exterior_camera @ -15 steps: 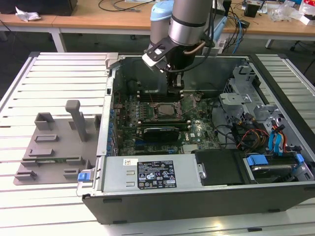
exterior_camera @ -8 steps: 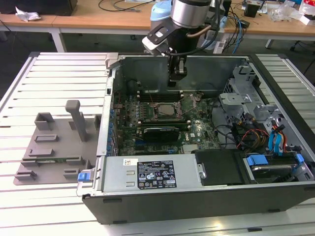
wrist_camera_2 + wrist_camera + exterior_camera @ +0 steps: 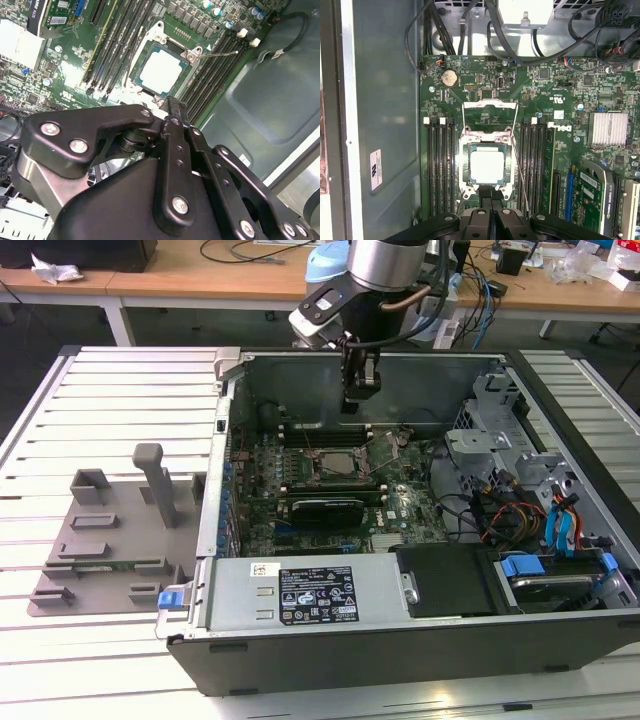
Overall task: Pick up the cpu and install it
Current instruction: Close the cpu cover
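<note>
And there was the cpu (image 3: 490,166), lying flat in the socket (image 3: 465,168) at the middle of the motherboard (image 3: 540,90), between the two banks of memory slots (image 3: 437,165), silver top up. The load plate (image 3: 489,103) stood flipped open and the thin lever (image 3: 518,170) was swung free. So the chip sat in its seat, but nothing clamped it down.

The gripper (image 3: 493,192) hung just over the socket's edge, clear of the chip, its two fingers pressed together with nothing between them. That looked like an empty claw, finished with carrying.

In the exterior view it hovered inside the open computer case (image 3: 290,390). The grey tray fixture (image 3: 110,540) sat out on the table (image 3: 120,380), well apart on the exterior view's left.
</note>
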Tool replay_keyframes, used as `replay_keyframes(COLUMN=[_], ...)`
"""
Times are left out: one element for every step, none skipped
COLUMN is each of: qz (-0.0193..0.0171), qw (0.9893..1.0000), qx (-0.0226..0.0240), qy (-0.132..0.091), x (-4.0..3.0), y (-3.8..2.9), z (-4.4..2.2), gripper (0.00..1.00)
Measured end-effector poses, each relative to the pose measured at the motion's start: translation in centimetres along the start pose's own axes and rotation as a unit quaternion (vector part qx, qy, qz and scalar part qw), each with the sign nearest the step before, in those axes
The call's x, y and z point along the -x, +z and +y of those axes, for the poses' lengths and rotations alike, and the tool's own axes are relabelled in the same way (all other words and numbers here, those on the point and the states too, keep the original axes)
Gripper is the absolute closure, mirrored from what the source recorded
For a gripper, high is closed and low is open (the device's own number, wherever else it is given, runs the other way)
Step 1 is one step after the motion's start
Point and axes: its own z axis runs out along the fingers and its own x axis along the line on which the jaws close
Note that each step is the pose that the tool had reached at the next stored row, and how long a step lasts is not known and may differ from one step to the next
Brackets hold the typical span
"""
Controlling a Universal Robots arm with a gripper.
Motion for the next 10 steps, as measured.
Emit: replay_keyframes(qz=[0.0,0.0,0.0,0.0,-0.0001,-0.0001,-0.0001,0.0,0.0,0.0], qw=[1.0,1.0,1.0,1.0,1.0,1.0,1.0,1.0,1.0,1.0], qx=[0.0,0.0,0.0,0.0,-0.0001,-0.0002,-0.0003,-0.0003,-0.0004,-0.0005], qy=[0.0,0.0,0.0,0.0,0.0,0.0,0.0,0.0,0.0,0.0], x=[0.0,0.0,0.01,0.01,0.01,0.02,0.02,0.02,0.03,0.03], y=[-0.01,-0.03,-0.07,-0.1,-0.13,-0.2,-0.22,-0.23,-0.28,-0.3], z=[0.07,0.28,0.82,1.17,1.56,2.35,2.6,2.81,3.29,3.54], gripper=[0.89,0.89,0.89,0.89,0.89,0.89,0.89,0.89,0.89,0.89])
